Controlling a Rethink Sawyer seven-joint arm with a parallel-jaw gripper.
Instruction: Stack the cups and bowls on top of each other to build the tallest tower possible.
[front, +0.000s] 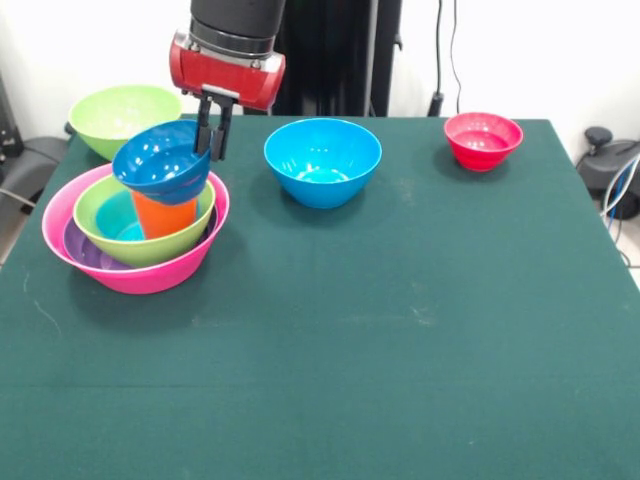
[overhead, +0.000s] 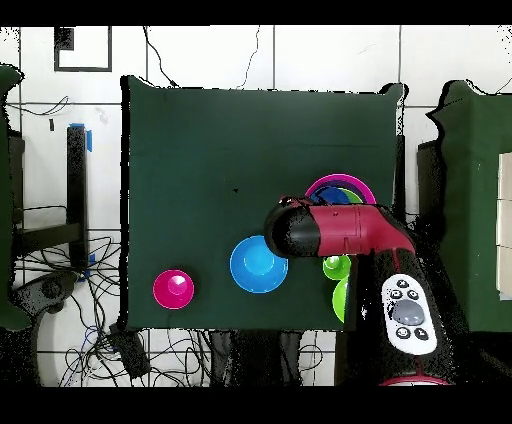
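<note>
Gripper (front: 215, 128) fingers pinch the rim of a tilted blue bowl (front: 160, 160) resting on the orange cup (front: 165, 215), which rises from the tower (front: 135, 240) of lime, purple and pink bowls at the table's (front: 400, 330) edge. No readable writing shows anywhere.

Tower (front: 135, 235): pink bowl (front: 150, 272) base, purple bowl (front: 85, 250) and lime bowl (front: 150, 245) nested inside, orange cup (front: 165, 215) upright in middle, dark blue bowl (front: 160, 160) tilted on top. Loose: blue bowl (front: 322, 160), red bowl (front: 483, 139), second lime bowl (front: 122, 115).
</note>
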